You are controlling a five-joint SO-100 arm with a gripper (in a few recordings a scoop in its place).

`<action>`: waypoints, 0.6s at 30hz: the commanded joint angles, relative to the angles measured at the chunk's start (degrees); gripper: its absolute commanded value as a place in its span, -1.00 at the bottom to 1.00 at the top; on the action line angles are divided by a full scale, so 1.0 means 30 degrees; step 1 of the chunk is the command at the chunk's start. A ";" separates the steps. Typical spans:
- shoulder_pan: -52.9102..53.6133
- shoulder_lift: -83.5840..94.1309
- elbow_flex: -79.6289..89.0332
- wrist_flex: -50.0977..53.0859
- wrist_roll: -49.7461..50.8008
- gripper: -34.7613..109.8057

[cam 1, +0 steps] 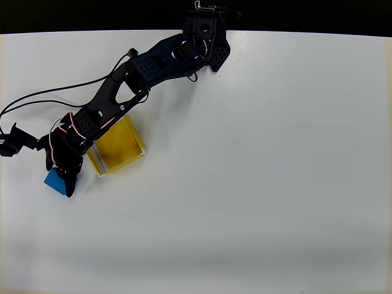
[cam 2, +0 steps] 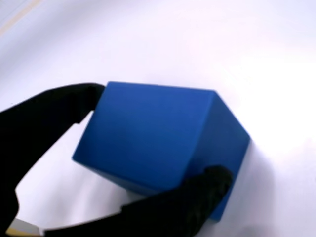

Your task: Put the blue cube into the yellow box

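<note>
The blue cube (cam 1: 54, 182) is at the far left of the white table in the overhead view, half covered by my black gripper (cam 1: 60, 177). Seen from the wrist, the blue cube (cam 2: 158, 138) is large and tilted. One black finger (cam 2: 59, 106) nears its upper left edge and the other finger (cam 2: 197, 192) its lower right edge. My gripper (cam 2: 157, 134) is closing on the cube. The yellow box (cam 1: 116, 145) lies just right of the gripper, its floor bare, with the arm crossing over its upper left corner.
The arm's base (cam 1: 205, 33) stands at the table's far edge, and the arm reaches diagonally down to the left. Black cables (cam 1: 37, 98) trail along the left side. White table surface (cam 1: 257, 184) spreads to the right and front.
</note>
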 commanded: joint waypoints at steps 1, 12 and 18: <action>0.0117 0.1318 -0.1318 -0.0498 -0.0410 0.05; 0.0205 0.1025 -0.1172 -0.0762 -0.0820 0.04; 0.0205 0.1025 -0.0645 -0.0791 -0.0967 0.05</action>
